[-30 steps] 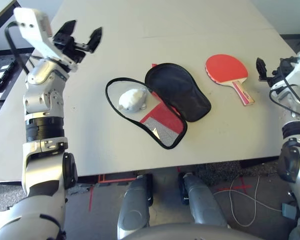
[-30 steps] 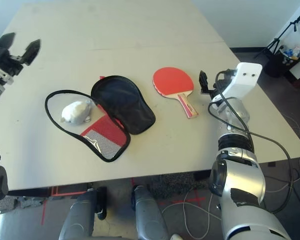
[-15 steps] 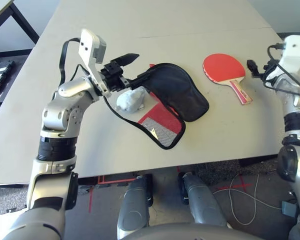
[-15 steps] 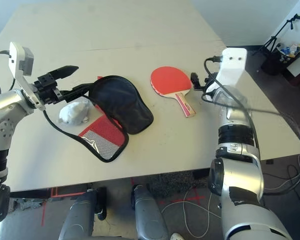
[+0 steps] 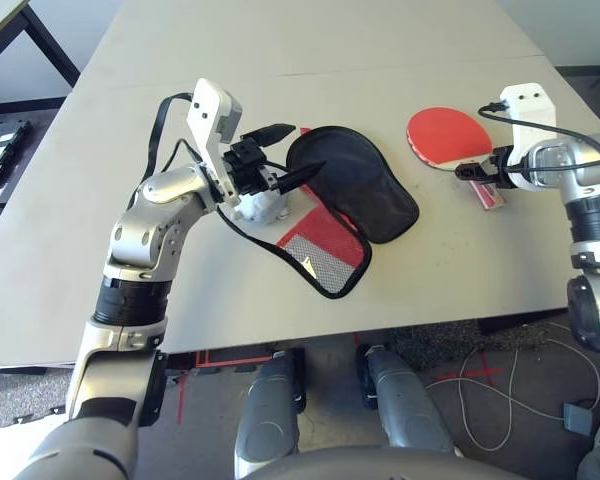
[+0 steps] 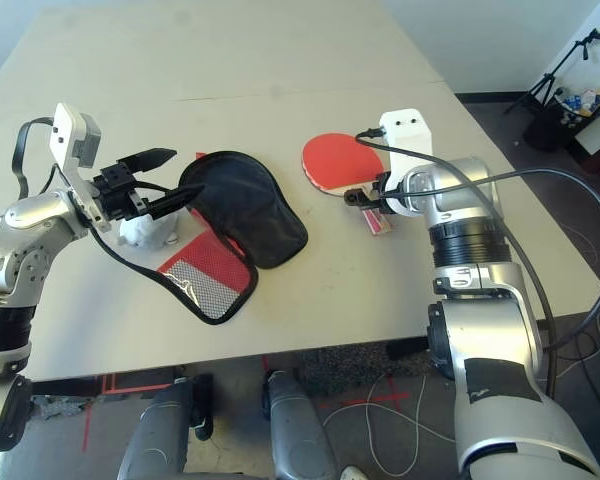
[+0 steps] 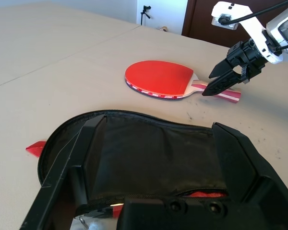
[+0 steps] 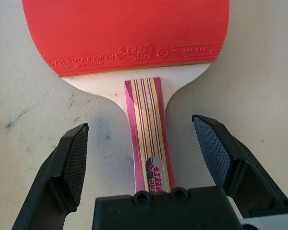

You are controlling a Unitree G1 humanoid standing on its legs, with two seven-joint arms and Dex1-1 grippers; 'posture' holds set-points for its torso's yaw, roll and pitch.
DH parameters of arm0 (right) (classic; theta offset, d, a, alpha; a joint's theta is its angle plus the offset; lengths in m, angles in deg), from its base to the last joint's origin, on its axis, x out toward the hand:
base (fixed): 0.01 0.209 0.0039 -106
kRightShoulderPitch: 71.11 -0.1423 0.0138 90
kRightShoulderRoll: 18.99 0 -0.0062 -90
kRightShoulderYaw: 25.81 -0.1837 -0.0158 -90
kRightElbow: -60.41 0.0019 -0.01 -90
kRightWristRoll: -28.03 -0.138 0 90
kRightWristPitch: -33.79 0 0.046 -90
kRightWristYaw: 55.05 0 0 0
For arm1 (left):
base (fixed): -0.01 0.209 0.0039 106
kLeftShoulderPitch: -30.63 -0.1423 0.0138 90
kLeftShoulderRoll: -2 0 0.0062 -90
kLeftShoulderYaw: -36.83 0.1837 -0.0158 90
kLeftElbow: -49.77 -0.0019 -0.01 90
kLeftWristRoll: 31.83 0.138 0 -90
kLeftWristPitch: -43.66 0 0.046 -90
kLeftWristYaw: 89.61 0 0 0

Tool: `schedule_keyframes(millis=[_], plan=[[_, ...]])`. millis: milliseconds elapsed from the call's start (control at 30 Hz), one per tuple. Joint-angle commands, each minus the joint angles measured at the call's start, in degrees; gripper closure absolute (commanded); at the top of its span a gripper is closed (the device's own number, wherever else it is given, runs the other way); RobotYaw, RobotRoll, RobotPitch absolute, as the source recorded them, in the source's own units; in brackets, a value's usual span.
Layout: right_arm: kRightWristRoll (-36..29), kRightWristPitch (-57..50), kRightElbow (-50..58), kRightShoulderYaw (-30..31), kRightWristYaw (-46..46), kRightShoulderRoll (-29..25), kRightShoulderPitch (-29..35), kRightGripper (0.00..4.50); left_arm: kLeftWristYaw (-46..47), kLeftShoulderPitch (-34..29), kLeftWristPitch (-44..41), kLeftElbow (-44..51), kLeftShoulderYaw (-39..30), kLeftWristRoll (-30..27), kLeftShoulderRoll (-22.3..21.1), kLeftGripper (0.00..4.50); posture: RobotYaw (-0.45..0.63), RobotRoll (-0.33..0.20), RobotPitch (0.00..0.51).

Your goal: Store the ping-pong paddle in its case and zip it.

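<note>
On the table (image 5: 400, 290) our open right tool (image 8: 141, 153) straddled the paddle (image 5: 450, 135) handle; an off-centre close might twist it, our left tool (image 5: 280, 155) open too.

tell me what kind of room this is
Probably a lab or office workroom, not a home: a large plain table, cables on the grey floor with red tape marks, and what looks like a tripod standing in the corner.
</note>
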State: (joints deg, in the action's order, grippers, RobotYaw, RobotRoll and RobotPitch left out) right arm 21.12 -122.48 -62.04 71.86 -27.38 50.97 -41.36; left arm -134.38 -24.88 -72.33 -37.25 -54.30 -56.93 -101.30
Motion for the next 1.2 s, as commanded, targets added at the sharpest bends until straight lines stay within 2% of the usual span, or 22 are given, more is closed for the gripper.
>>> schedule_keyframes(millis=[33,333,367,500,667,767,867,1200], plan=[[1.67,1.04,-4.26,1.41,1.34,0.34,-2.13,0.04,-0.15,-1.53,0.00,1.51,1.19,0.87,0.21,0.00,-0.06,0.000,0.205],[5.02,4.66,-12.65,4.13,4.84,1.81,-4.43,0.04,0.09,-2.46,-0.40,2.84,1.43,1.21,0.93,0.00,-0.05,0.000,0.213],[5.38,5.05,-13.38,4.27,5.12,1.99,-4.55,0.19,0.09,-2.48,-0.42,2.87,1.42,1.24,0.94,0.00,-0.05,0.000,0.213],[6.49,6.24,-14.93,4.55,6.12,2.49,-4.61,1.15,0.10,-2.41,-0.36,2.88,1.43,1.33,1.02,0.00,-0.04,0.000,0.214],[7.30,6.93,-15.80,3.98,5.82,2.68,-4.43,2.74,0.18,-2.38,-0.15,2.85,1.43,1.44,1.18,0.00,-0.04,0.000,0.213],[7.68,7.71,-14.88,3.27,5.15,2.70,-4.00,3.40,0.23,-2.39,-0.03,2.81,1.43,1.55,1.24,0.00,-0.04,0.000,0.213],[7.60,8.78,-12.02,1.95,3.88,2.64,-2.83,3.40,0.28,-2.46,0.09,2.81,1.40,1.63,1.26,0.00,-0.04,0.000,0.212],[6.79,12.32,7.14,-2.97,-1.16,3.13,5.39,3.40,0.12,-2.37,0.67,2.02,1.45,1.97,1.25,0.00,-0.05,0.000,0.212]])
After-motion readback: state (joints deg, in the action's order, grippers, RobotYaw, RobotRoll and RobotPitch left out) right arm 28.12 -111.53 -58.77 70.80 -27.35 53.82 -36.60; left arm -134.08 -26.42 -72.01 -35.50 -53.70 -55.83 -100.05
